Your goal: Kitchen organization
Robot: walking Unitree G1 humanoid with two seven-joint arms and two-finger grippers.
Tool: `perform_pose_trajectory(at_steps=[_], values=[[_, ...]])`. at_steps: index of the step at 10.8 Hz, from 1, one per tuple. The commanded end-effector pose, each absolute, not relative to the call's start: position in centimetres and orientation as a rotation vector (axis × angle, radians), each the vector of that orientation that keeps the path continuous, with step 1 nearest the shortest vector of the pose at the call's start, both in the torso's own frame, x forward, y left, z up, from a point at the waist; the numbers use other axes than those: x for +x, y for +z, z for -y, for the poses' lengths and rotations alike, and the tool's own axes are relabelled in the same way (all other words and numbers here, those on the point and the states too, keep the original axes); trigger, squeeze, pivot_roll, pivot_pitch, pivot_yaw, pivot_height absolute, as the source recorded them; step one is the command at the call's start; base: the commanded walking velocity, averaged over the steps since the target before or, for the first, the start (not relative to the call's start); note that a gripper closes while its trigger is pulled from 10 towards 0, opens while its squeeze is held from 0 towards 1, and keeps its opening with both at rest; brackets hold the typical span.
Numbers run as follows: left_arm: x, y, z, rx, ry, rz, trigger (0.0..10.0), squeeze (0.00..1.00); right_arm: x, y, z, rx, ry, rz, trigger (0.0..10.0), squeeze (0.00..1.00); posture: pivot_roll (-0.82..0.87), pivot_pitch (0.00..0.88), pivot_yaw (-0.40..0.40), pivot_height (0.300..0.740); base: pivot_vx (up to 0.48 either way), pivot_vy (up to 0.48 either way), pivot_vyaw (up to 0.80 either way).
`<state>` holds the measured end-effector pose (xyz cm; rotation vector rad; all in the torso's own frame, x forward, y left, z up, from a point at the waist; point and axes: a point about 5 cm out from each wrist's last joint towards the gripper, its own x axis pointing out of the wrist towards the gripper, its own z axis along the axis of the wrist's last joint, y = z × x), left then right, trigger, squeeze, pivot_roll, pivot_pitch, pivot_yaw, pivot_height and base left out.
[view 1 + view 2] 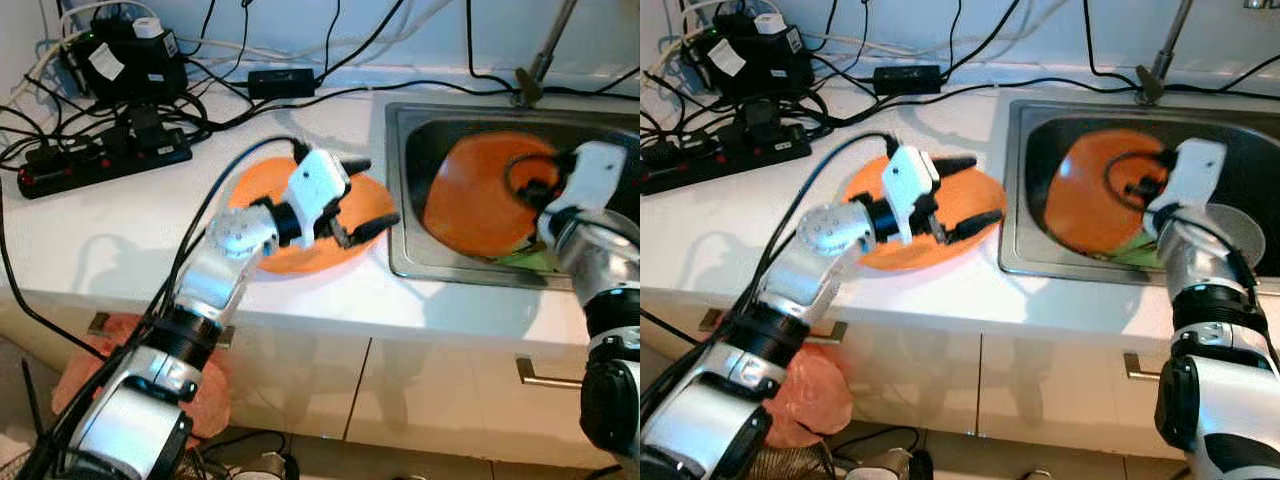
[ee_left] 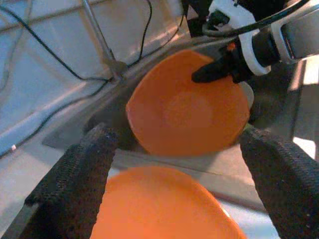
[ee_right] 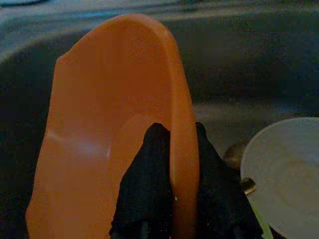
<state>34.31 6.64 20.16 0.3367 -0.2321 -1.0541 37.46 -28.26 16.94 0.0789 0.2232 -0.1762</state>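
White counter (image 1: 120, 240) bears an orange plate (image 1: 270, 190) beside the steel sink (image 1: 400, 180).

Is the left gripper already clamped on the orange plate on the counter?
No, the left gripper hovers open above the counter plate.

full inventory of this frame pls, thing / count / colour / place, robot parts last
orange plate on the counter: 1, orange, on white counter left of sink, under left gripper
orange plate in the sink: 1, orange, tilted up on edge in sink, rim pinched by right gripper
white dish: 1, white, in sink beside the held plate
sink: 1, steel, set in counter
faucet: 1, metal, behind sink
power strip: 1, black, back left of counter, among black cables
counter: 1, white
left gripper: 1, black fingers, open, over counter plate
right gripper: 1, black fingers, shut on plate rim
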Motion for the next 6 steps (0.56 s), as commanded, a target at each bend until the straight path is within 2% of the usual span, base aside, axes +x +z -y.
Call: perform_pose_trajectory(at_steps=[1, 2, 3, 4, 5, 6], values=[[34.23, 20.65, -6.55, 0.353, -1.06, 0.242, 10.0, 1.0, 37.81, 18.6, 28.78, 0.033, -0.176, -0.169, 0.0, 0.0, 0.07, 0.048, 0.062, 0.74, 0.0, 0.0, 0.0], [34.22, 20.63, -6.57, 0.354, -1.064, 0.232, 10.0, 1.0, 37.72, 18.11, 29.05, -0.026, -0.175, -0.199, 3.5, 0.0, 0.08, 0.05, 0.063, 0.74, 0.0, 0.0, 0.0], [34.13, 20.51, -6.63, 0.358, -1.075, 0.219, 10.0, 1.0, 37.72, 17.98, 29.15, -0.061, -0.171, -0.209, 4.0, 0.0, 0.08, 0.05, 0.063, 0.74, 0.0, 0.0, 0.0], [33.96, 20.29, -6.66, 0.364, -1.094, 0.204, 10.0, 1.0, 37.77, 17.96, 29.14, -0.1, -0.167, -0.216, 7.2, 0.0, 0.08, 0.05, 0.063, 0.74, 0.0, 0.0, 0.0], [33.86, 20.19, -6.68, 0.365, -1.102, 0.197, 10.0, 1.0, 37.85, 17.95, 29.1, -0.136, -0.163, -0.224, 10.0, 0.0, 0.08, 0.051, 0.065, 0.74, 0.0, 0.0, 0.0], [33.85, 20.22, -6.66, 0.365, -1.104, 0.194, 10.0, 1.0, 37.95, 17.87, 28.94, -0.113, -0.159, -0.224, 10.0, 0.04, 0.08, 0.051, 0.067, 0.74, 0.0, 0.0, 0.0]])
